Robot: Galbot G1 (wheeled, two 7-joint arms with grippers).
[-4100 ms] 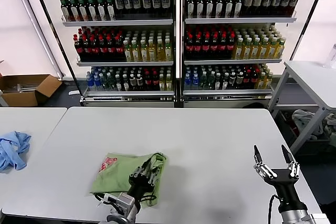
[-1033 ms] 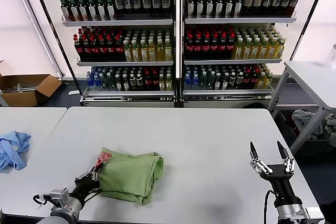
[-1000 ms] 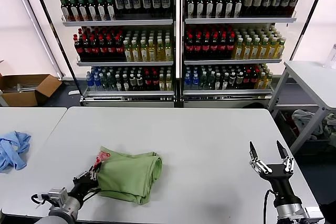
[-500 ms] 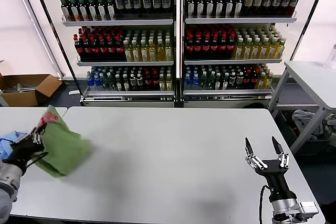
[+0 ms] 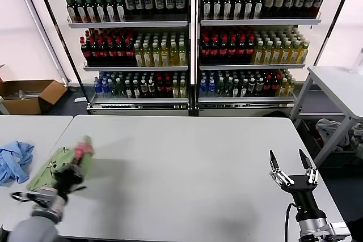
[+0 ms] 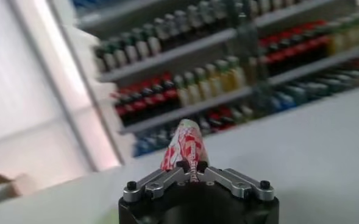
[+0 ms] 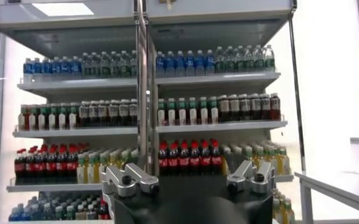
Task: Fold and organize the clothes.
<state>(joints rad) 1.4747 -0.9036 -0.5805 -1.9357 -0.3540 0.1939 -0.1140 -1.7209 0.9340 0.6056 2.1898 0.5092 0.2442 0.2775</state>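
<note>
The folded light green polo shirt [image 5: 54,165] with its red-and-white checkered print [image 5: 84,149] is at the white table's [image 5: 187,168] far left edge, held by my left gripper [image 5: 71,175]. In the left wrist view the left gripper [image 6: 191,165] is shut on the shirt's red-and-white printed fold [image 6: 185,143], which stands up between the fingers. My right gripper [image 5: 293,169] is open and empty, fingers pointing forward, near the table's front right corner. In the right wrist view it [image 7: 188,176] faces the drink shelves.
A light-blue cloth [image 5: 12,161] lies on the neighbouring table at the left. Shelves of bottles [image 5: 187,43] stand behind the table. A cardboard box [image 5: 28,96] sits on the floor at the far left. Another table [image 5: 340,86] stands at the right.
My left gripper has carried the shirt from the table's front left to its far left edge, then moved it a little right. The right gripper has hardly moved.
</note>
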